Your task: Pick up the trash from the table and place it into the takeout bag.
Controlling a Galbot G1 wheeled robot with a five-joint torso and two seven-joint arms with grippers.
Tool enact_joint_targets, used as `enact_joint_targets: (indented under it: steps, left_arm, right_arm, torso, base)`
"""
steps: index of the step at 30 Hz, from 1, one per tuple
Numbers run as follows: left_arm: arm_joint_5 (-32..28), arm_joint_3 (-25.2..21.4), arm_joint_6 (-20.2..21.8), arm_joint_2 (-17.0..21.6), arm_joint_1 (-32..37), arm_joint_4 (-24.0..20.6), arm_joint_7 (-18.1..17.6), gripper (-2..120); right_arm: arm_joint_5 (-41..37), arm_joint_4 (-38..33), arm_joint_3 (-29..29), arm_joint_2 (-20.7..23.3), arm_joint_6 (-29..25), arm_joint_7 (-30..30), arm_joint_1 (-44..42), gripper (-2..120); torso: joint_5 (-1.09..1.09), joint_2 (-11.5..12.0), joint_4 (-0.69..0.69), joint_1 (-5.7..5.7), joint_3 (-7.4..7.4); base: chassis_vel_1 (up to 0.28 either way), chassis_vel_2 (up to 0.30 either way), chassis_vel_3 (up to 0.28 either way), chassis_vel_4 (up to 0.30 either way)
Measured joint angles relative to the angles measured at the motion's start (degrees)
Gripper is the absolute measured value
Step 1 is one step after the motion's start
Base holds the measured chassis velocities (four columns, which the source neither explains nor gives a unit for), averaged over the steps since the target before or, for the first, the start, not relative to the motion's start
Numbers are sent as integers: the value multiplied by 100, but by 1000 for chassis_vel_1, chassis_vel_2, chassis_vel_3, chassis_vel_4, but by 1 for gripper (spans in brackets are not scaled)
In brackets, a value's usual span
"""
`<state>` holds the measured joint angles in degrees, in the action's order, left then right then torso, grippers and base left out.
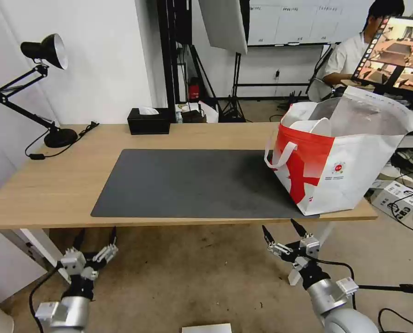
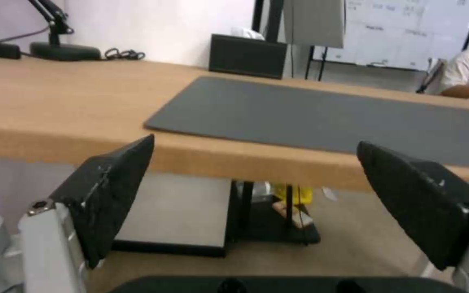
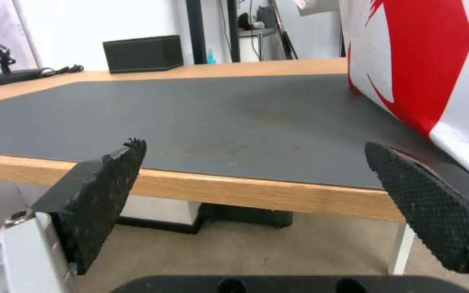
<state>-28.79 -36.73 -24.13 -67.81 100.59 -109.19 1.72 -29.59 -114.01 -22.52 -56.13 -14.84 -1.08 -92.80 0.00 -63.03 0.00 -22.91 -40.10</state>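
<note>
The takeout bag (image 1: 340, 157) stands upright at the right end of the desk (image 1: 53, 185), partly on the right edge of the dark grey mat (image 1: 192, 182), its mouth open with something white showing inside. The mat's surface lies bare in front of both arms. The left pincer (image 1: 95, 237) hangs below the desk's near edge on the left, fingers spread wide and holding nothing. The right pincer (image 1: 282, 229) hangs below the near edge on the right, just under the bag's near corner, likewise spread wide and empty. At the far side of the desk sit a black tissue box (image 1: 148, 120) and, at the far left, a black desk lamp (image 1: 44, 88).
</note>
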Motion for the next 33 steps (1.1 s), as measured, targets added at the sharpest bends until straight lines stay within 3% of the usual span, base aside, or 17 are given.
enact_joint_targets:
  steps: [33]
  left_arm:
    - [-37,-9,25,24,-28,20,63,100]
  right_arm:
    - [0,0,0,0,0,0,0,100]
  torso:
    - [0,0,0,0,0]
  base:
    - [0,0,0,0]
